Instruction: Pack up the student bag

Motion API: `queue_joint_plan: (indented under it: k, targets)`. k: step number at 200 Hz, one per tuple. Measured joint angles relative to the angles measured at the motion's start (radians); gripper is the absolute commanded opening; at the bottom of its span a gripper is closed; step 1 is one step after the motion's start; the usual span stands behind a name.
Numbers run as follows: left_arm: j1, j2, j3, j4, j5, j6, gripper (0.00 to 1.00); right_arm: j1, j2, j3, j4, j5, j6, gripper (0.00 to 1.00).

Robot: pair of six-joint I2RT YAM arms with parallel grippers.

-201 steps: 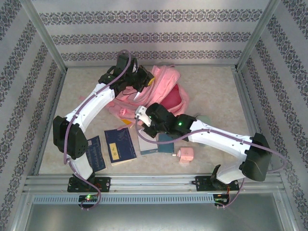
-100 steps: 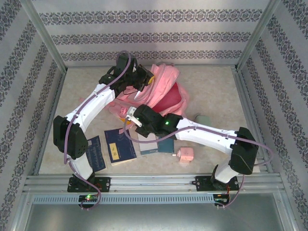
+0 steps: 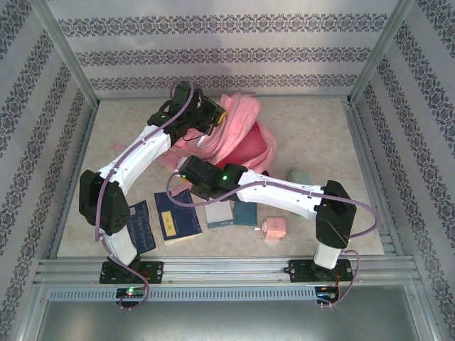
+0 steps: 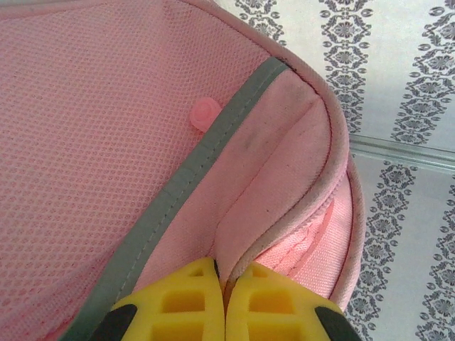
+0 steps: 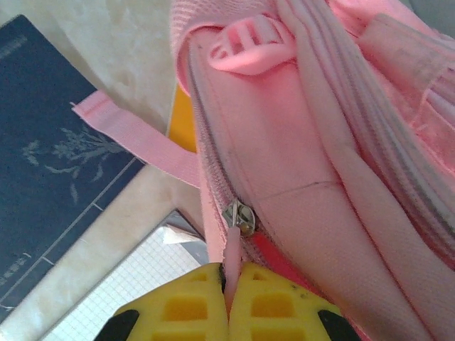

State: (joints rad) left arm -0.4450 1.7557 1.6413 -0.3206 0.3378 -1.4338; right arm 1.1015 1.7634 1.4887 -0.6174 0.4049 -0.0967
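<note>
The student bag lies toward the back of the worktop, a little left of centre, with a deeper pink patch showing at its middle. At the bag's far left edge, the left gripper has its yellow jaws pressed together on a fold of the pink fabric, just beside a grey trim strip and a small pink stud. The right gripper reaches across to the bag's near left corner, where its jaws pinch the pink zipper pull hanging from a metal slider. In front of the bag a dark blue book, a grid-ruled notebook, a teal book and a small pink object lie on the worktop.
</note>
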Motion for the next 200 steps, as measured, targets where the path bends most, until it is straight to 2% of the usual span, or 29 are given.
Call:
queue_joint_plan:
  k: [90, 200]
  targets:
    - [-0.008, -0.042, 0.003, -0.010, -0.146, -0.053, 0.00, -0.107, -0.201, -0.244, 0.096, 0.034, -0.002, 0.04]
    - [-0.040, -0.037, 0.069, -0.091, -0.250, -0.075, 0.00, -0.069, -0.231, -0.369, 0.259, -0.068, 0.015, 0.08]
